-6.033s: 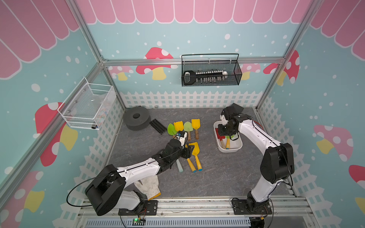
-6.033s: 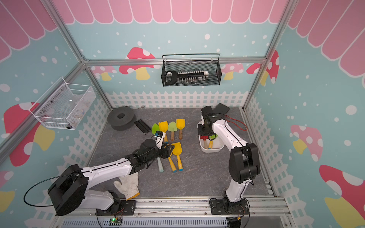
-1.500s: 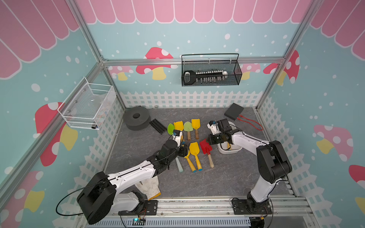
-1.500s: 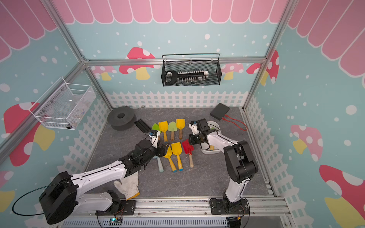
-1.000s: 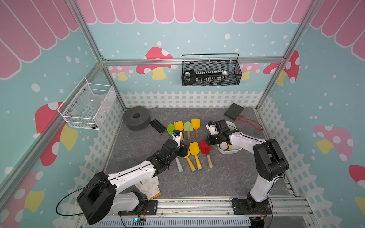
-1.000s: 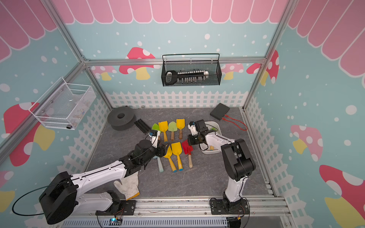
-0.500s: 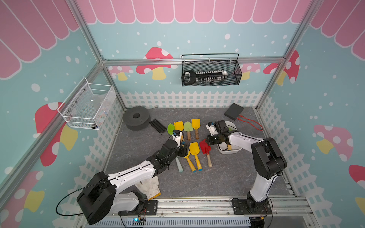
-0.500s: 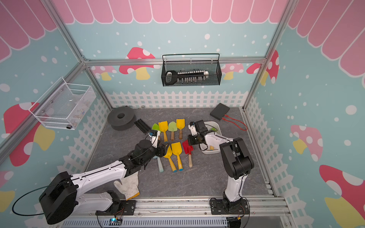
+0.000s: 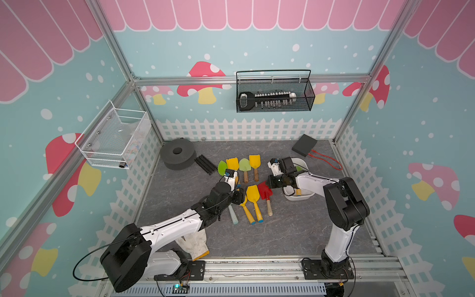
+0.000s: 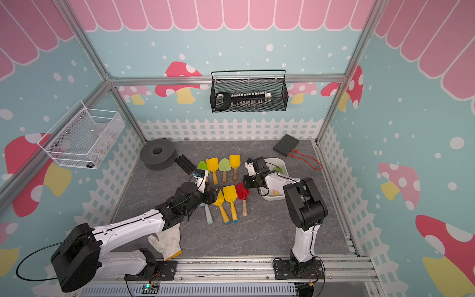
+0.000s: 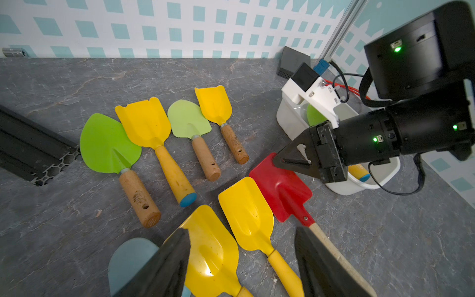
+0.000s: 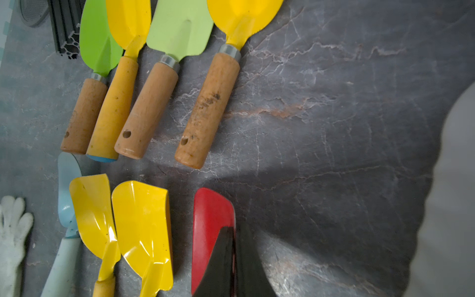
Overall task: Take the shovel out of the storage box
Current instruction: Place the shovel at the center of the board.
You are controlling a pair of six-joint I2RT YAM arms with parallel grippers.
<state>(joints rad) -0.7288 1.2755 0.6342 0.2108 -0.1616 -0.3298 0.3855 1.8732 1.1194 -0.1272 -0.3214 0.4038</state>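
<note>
Lying outside the storage box [image 9: 300, 198], red shovel [image 9: 264, 191], blade edge pinched in the almost-closed right tool [image 12: 234, 228].

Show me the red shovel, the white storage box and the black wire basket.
red shovel [image 9: 265, 190], in a top view, middle of its blade
storage box [image 9: 298, 198], in a top view, its near wall
black wire basket [image 9: 301, 104], in a top view, its front mesh

Black mesh basket [image 9: 273, 102] back wall; white mesh basket [image 9: 113, 140] left wall; white glove [image 9: 194, 244] front edge.
</note>
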